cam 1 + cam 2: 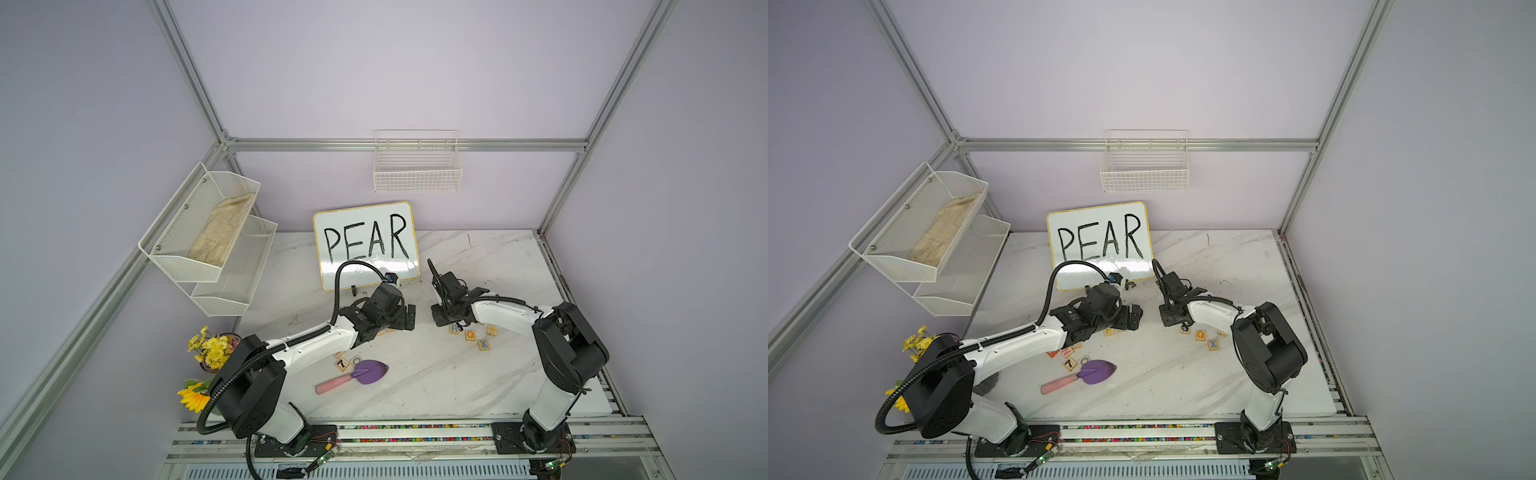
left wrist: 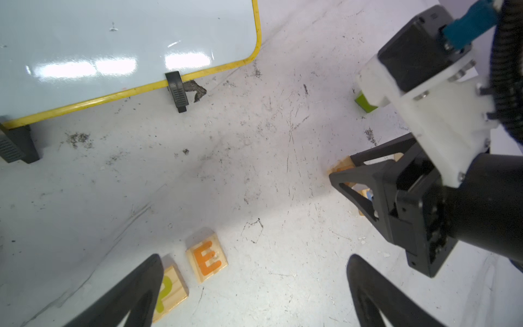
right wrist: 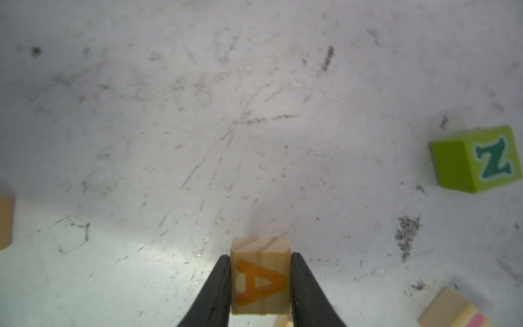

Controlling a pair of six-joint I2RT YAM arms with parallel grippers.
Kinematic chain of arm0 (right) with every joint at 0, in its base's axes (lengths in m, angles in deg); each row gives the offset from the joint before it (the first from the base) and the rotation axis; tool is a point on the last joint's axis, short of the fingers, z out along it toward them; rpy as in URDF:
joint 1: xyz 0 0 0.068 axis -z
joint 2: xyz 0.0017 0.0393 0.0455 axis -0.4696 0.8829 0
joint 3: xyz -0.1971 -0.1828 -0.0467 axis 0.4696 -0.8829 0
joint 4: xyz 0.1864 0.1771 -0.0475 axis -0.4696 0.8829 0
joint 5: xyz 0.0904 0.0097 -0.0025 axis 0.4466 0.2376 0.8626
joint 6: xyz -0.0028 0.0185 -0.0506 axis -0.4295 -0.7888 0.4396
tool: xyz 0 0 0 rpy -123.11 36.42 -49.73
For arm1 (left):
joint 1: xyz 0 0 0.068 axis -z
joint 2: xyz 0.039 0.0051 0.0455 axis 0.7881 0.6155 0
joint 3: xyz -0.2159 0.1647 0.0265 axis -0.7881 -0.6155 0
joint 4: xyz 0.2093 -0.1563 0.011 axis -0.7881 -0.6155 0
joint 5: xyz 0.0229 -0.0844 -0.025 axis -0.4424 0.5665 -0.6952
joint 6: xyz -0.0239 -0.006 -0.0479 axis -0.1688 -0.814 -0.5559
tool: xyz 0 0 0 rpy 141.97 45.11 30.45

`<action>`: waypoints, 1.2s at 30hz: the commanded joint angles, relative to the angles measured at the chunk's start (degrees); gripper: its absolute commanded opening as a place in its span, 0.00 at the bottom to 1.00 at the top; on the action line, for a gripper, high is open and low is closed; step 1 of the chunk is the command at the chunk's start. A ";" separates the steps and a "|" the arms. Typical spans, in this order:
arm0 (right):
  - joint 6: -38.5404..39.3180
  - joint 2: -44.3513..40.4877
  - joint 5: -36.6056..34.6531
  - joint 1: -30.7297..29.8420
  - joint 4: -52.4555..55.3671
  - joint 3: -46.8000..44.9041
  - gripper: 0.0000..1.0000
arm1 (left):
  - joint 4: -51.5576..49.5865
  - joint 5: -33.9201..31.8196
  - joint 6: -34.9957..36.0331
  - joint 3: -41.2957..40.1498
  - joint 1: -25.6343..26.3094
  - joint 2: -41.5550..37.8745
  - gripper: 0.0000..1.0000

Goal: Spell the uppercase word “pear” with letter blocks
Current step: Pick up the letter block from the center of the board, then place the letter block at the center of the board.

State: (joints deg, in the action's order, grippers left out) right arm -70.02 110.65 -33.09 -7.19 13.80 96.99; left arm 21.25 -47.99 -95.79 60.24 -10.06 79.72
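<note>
Pinched between the black fingers of the right gripper [image 3: 260, 254], a pale wooden cube with an orange A [image 3: 260, 283] sits letter-up, gripped across two opposite side faces, right of the table's middle. Whether it is clear of the white marble tabletop [image 1: 457, 386] I cannot tell. To its left, the left gripper [image 2: 253, 259] hangs with its jaws spread wide and empty. Beneath it lie a pale wooden cube with a yellow P [image 2: 169, 288] and a pale wooden cube with an orange E [image 2: 206, 262], side by side and slightly askew. A pale wooden cube with a blue R [image 1: 454, 329] lies just beside the right gripper, next to a wooden cube with an orange Q [image 1: 470, 335]. Such a cube should be light and stiff, with smooth faces that may slip or pivot. A centred grip on parallel sides looks best for setting A just right of E.
</note>
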 commanded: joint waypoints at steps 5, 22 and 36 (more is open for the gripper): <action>15.13 1.22 9.32 -0.84 1.08 5.37 0.34 | -0.07 -1.32 -2.34 -4.28 -2.47 -5.44 1.00; 25.80 8.33 15.26 -4.35 12.51 13.91 0.37 | -1.30 -4.22 -3.27 -8.08 -4.24 -10.08 1.00; 28.25 13.06 11.87 -7.78 13.21 16.44 0.37 | -2.56 -5.00 -4.06 -9.12 -4.44 -11.72 1.00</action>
State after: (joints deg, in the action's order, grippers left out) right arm -43.86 123.06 -20.92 -15.12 25.17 111.63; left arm 18.32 -51.82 -98.72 53.33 -14.12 69.75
